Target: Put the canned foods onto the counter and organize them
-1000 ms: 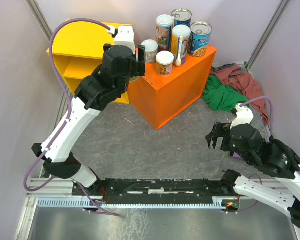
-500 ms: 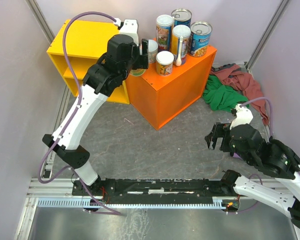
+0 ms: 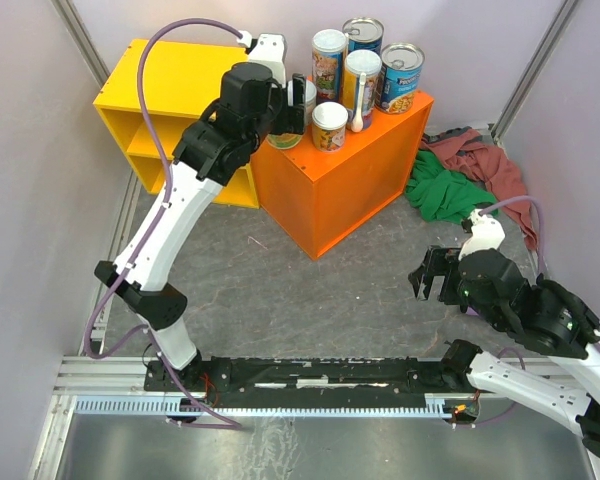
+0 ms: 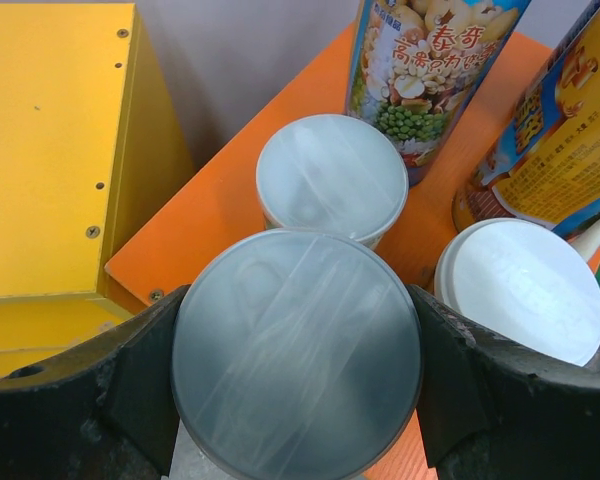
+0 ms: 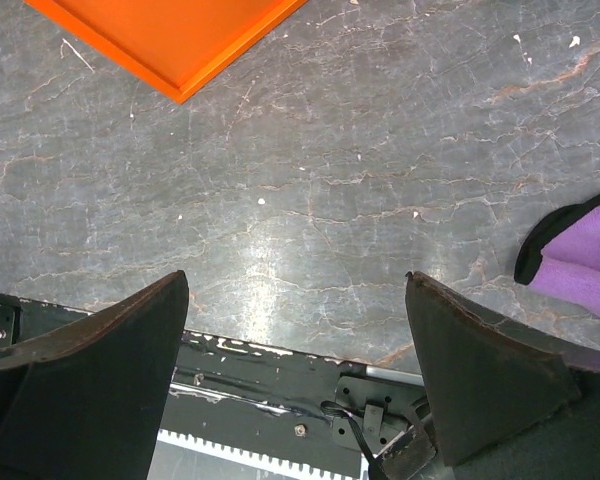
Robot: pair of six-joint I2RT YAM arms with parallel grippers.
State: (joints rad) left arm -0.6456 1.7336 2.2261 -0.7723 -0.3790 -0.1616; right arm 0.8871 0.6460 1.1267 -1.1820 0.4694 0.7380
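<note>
Presently, left pincer (image 4: 296,400): mine; clamped on the held tin (image 4: 290,350), one dark finger (image 4: 130,370) pressed to each side of it
Held tin: upright, plain silver top facing my wrist camera; it sits at the corner of the counter (image 3: 355,175) nearest the yellow shelf unit (image 3: 165,80); its base is hidden, so I cannot tell whether it rests on the orange top or hangs just above it
Short tin (image 4: 332,178): on the counter just beyond the held tin; rims look close, contact not certain
White-lidded tin (image 4: 520,285): low, on the counter just beside the held tin, on its right in my wrist view
Bean-label tin (image 4: 430,70): tall, upright, behind the short tin
Yellow-label tin (image 4: 560,150): tall, upright, behind the white-lidded tin
Blue tins: two more upright at the back, one (image 3: 363,35) far, one (image 3: 401,77) towards the right edge
Right pincer (image 5: 295,290): mine; fingers wide apart, nothing between them; over the grey floor (image 5: 380,150), well apart from the counter
Purple cloth (image 5: 580,270): on the floor at the right edge of my right wrist view
Green cloth (image 3: 440,190): heaped beside the counter's right side
</note>
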